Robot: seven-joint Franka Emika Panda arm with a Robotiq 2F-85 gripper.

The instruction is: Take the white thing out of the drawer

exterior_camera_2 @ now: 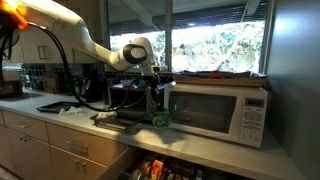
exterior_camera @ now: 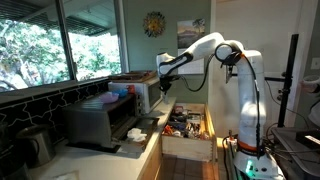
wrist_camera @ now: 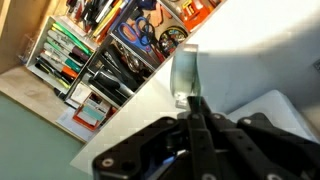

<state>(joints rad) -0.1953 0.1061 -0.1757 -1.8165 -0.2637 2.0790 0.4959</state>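
The white thing (wrist_camera: 185,72), a small pale piece, sits pinched at the tip of the gripper (wrist_camera: 193,102) above the counter (wrist_camera: 245,65). It is clear of the open drawer (wrist_camera: 35,42), which shows off to one side in the wrist view. The fingers stand together, clamped on one end of the piece as far as that view shows. In an exterior view the gripper (exterior_camera_2: 157,104) hangs just in front of the microwave (exterior_camera_2: 215,112), close over the counter near its front edge. In an exterior view the drawer (exterior_camera: 188,148) stands pulled out beneath the counter, packed with clutter (exterior_camera: 183,122) and well below the gripper.

Judged from this, the lifting-out is done and the step in hand is the set-down. It calls for a slow, straight descent onto bare counter. The landing spot should be far enough in from the edge that the piece cannot tip back into the drawer, yet short of the microwave's door. The grip takes one end only, so the piece may swing or twist. The jaws should part only once the free end rests on the surface. Whether the piece will stand steady by itself cannot be told.
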